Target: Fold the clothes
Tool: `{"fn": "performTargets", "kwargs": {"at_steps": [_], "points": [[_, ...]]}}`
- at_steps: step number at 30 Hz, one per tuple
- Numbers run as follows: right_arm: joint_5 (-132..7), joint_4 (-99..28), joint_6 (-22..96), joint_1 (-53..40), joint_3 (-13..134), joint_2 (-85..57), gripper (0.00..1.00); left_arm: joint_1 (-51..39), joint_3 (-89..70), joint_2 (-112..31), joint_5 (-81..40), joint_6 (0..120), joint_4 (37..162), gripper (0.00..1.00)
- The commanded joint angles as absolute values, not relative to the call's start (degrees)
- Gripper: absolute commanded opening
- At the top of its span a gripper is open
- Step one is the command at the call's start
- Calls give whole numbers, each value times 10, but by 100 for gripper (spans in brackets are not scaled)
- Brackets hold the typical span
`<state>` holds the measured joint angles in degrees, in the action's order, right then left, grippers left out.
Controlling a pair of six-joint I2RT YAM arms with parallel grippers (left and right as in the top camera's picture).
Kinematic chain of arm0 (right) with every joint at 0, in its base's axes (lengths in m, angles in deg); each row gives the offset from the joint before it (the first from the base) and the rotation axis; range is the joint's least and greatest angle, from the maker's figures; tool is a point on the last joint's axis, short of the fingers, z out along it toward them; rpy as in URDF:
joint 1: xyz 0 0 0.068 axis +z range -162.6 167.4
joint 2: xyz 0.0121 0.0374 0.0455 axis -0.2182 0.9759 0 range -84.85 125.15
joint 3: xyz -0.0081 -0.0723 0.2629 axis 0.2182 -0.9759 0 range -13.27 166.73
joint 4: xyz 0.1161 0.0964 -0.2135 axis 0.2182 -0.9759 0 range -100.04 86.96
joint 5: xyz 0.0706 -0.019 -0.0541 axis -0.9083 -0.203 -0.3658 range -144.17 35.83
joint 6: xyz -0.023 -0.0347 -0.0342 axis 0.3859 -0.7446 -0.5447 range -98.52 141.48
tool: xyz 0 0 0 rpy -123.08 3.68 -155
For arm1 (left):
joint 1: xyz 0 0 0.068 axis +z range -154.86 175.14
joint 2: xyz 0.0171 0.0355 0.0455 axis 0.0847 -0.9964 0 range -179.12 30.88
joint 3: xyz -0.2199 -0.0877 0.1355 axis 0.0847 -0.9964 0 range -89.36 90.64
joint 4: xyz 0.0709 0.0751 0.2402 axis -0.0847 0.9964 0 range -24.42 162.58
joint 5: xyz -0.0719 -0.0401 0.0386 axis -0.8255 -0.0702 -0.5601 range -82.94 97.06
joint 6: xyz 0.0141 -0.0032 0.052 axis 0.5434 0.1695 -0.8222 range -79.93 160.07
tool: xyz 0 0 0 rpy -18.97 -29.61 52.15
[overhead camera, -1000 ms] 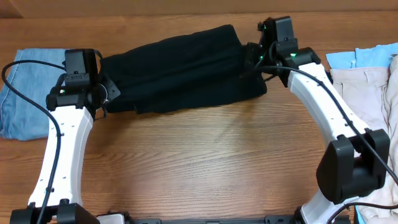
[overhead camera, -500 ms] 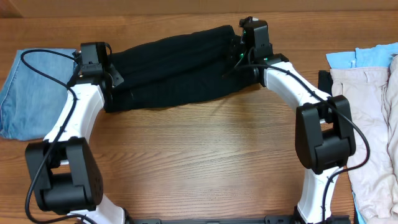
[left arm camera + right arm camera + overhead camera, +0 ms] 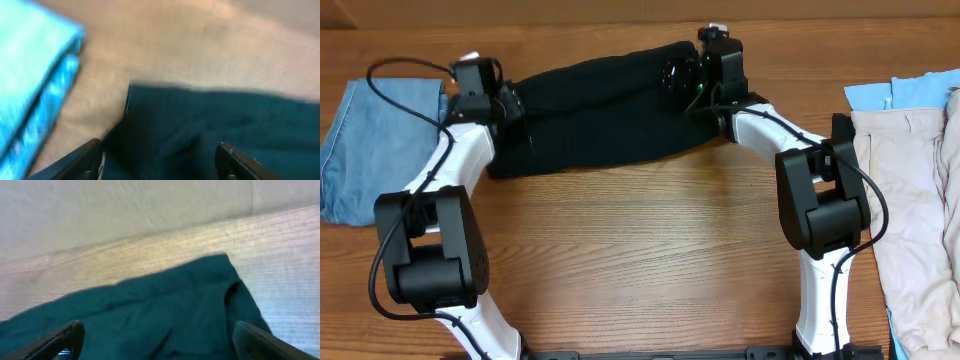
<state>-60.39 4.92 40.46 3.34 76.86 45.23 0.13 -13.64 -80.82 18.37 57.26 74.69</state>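
Observation:
The black shorts-like garment (image 3: 600, 105) lies folded in a long band across the far middle of the table. My left gripper (image 3: 512, 104) hovers over its left end and stands open, with dark cloth (image 3: 225, 115) below the spread fingers (image 3: 90, 155) and nothing pinched between them. At the band's right end my right gripper (image 3: 678, 76) is also open. In the right wrist view its fingers (image 3: 70, 332) stand wide apart above the cloth (image 3: 150, 305), whose corner ends short of the table's back edge.
A denim garment (image 3: 380, 140) lies at the far left, close to the black band's left end, and shows blue in the left wrist view (image 3: 30, 75). Light blue (image 3: 910, 92) and beige (image 3: 910, 200) clothes are piled at the right edge. Bare wooden table (image 3: 650, 260) fills the near half.
Both grippers have gone from shut to open and let go of the black garment. Both arms swung toward the far side, and the garment now lies flatter and farther back.

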Motion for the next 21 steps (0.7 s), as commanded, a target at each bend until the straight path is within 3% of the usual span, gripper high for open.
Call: {"fn": "performTargets", "kwargs": {"at_steps": [1, 2, 3, 4, 5, 6, 7, 11, 21], "points": [[-616, -9, 336, 37, 835, 420, 100, 4, 3, -792, 170, 542, 844, 79], [-620, -84, 327, 40, 864, 399, 99, 4, 55, -791, 151, 543, 902, 79], [-620, -163, 327, 40, 890, 383, 89, 4, 102, -791, 132, 553, 972, 65], [-620, -238, 327, 40, 913, 373, 69, 4, 126, -791, 120, 571, 1030, 27], [-620, -295, 327, 40, 929, 367, 45, 4, 137, -791, 109, 586, 1072, 5], [-620, -371, 327, 39, 947, 363, 16, 4, 140, -791, 86, 622, 1141, 4], [-620, -416, 320, 39, 950, 363, 4, 4, 140, -794, 75, 644, 1180, 4], [-620, -471, 260, 39, 928, 380, 4, 2, 139, -813, 26, 658, 1291, 4], [-668, -415, 227, 39, 928, 491, 4, -53, 139, -816, 26, 658, 1295, 4]]}}
